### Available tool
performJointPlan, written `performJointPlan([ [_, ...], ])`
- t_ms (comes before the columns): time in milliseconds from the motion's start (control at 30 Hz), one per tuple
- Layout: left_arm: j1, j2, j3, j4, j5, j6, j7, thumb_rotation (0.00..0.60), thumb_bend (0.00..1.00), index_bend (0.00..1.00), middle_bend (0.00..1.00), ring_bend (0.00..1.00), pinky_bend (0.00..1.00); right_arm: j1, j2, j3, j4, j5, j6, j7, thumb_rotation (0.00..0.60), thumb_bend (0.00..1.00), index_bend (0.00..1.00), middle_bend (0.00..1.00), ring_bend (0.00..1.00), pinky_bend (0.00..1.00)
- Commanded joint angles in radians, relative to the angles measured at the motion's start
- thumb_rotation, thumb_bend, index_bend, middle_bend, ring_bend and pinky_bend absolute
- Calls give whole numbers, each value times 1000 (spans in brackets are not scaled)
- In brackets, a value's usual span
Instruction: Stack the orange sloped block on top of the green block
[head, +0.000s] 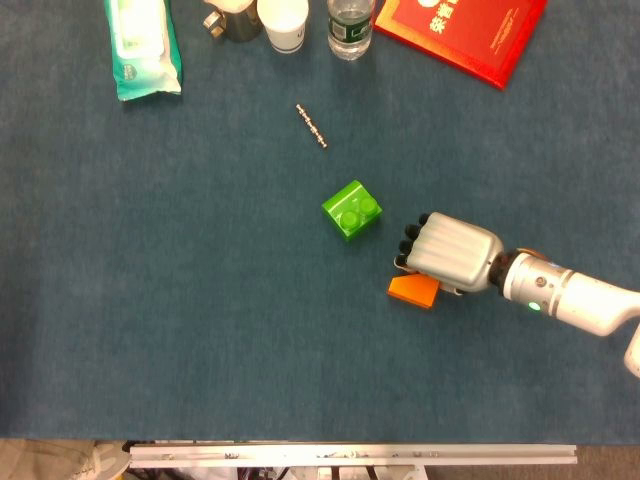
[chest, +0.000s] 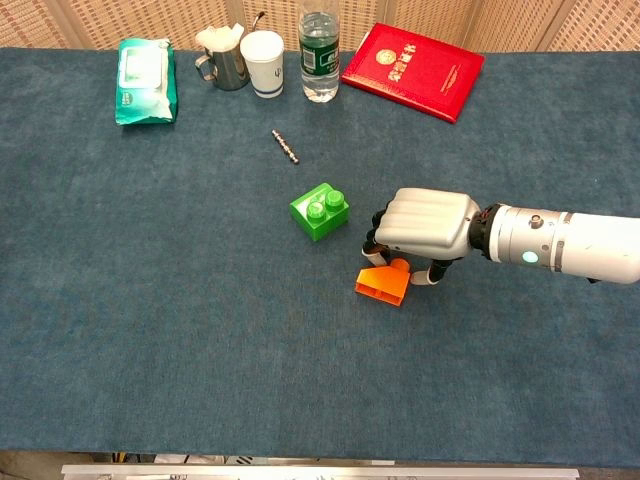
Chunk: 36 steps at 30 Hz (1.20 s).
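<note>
Robot hand (chest: 420, 227) arched over the orange block (chest: 383, 283) on the table (chest: 150, 300), fingers straddling it; whether they grip cannot be told. An off-centre close may skid it. Green block (chest: 320, 211) lies just beyond-left.

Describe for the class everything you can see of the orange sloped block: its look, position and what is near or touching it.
The orange sloped block is a small wedge of bright orange, plastic by the look of it, with a stud at its higher end and its hollow underside toward the camera. It lies flat on the blue cloth table, apart from the green block, which sits up and to its left. The right hand is over its studded end, fingers either side; whether they touch it yet cannot be told.
</note>
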Motion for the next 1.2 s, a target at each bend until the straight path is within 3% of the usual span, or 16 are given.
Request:
performJointPlan([
  [33, 0, 0, 0, 1, 0, -1, -1, 600, 220, 227, 328, 325, 240, -2, -4, -2, 7, 0, 0, -3, 600, 204, 470, 471, 330, 436],
  [533, 1, 1, -2, 4, -1, 0, -11, 600, 220, 226, 328, 325, 240, -2, -7, 7, 24, -12, 26, -28, 600, 263, 594, 475, 330, 436],
  [933, -7, -3, -1, 8, 6, -11, -12, 600, 220, 227, 327, 325, 240, 25, 127, 34, 0, -47, 42, -204, 600, 264, 599, 486, 330, 435],
  [1200, -13, -6, 1, 3, 13, -17, -6, 600, 220, 227, 327, 325, 240, 44, 158, 38, 31, -86, 20, -353, 600, 268, 599, 491, 331, 428],
])
